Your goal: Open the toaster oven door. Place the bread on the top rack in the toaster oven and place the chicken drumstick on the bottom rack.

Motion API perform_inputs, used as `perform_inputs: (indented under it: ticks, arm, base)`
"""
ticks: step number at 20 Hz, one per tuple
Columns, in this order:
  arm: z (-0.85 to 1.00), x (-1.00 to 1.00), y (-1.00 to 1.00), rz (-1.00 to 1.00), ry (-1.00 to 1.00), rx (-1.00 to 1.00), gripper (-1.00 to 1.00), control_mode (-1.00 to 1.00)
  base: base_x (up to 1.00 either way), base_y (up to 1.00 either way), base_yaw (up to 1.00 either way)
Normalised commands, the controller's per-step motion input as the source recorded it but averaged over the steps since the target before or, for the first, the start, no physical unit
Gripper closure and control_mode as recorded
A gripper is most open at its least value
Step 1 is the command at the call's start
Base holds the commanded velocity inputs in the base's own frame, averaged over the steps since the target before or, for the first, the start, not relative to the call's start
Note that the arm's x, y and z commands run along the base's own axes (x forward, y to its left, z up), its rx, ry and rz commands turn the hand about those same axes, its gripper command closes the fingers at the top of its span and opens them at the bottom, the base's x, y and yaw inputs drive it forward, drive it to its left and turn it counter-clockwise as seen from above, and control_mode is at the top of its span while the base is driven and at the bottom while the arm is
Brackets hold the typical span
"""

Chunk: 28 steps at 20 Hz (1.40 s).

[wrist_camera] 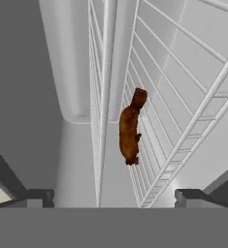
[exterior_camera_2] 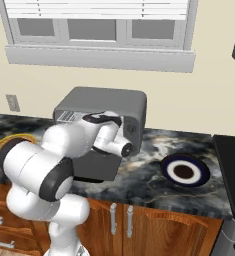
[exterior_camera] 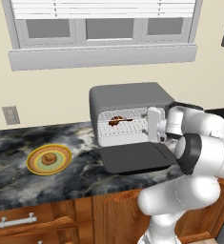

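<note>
I am holding my gripper [wrist_camera: 113, 198] at the toaster oven [exterior_camera: 127, 95] mouth, jaws apart and empty. The chicken drumstick [wrist_camera: 130, 127] is lying on a rack inside; the bread [exterior_camera: 48, 158] is sitting on its plate [exterior_camera: 36, 164] on the counter [exterior_camera: 8, 176]. Next I judge I should be backing out to fetch the bread.

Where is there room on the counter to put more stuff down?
The dark counter is bare between the yellow plate holding the bread and the toaster oven. There is more room between the oven and the blue plate. It is crowded at the open oven door, where the arm reaches in near the chicken drumstick.
</note>
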Motion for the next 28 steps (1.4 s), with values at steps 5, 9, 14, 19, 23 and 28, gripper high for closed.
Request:
perform_inputs:
  ticks: [5,9,14,19,23,28]
  arm:
    - [-0.02,0.28,0.00,0.00,0.00,0.01,-1.00,-1.00]
    - [-0.16,0.28,0.00,0.00,0.00,0.00,-1.00,-1.00]
    - [-0.23,0.28,0.00,0.00,0.00,0.00,-1.00,-1.00]
    - [-0.17,0.31,0.00,0.00,0.01,0.01,-1.00,-1.00]
    - [-0.15,0.27,0.00,0.00,0.09,0.00,-1.00,-1.00]
    - [-0.26,0.18,0.00,0.00,0.12,0.00,-1.00,-1.00]
  base:
    - [0.00,0.00,0.00]
    - [0.00,0.00,0.00]
    - [0.00,0.00,0.00]
    - [0.00,0.00,0.00]
    - [0.00,0.00,0.00]
    - [0.00,0.00,0.00]
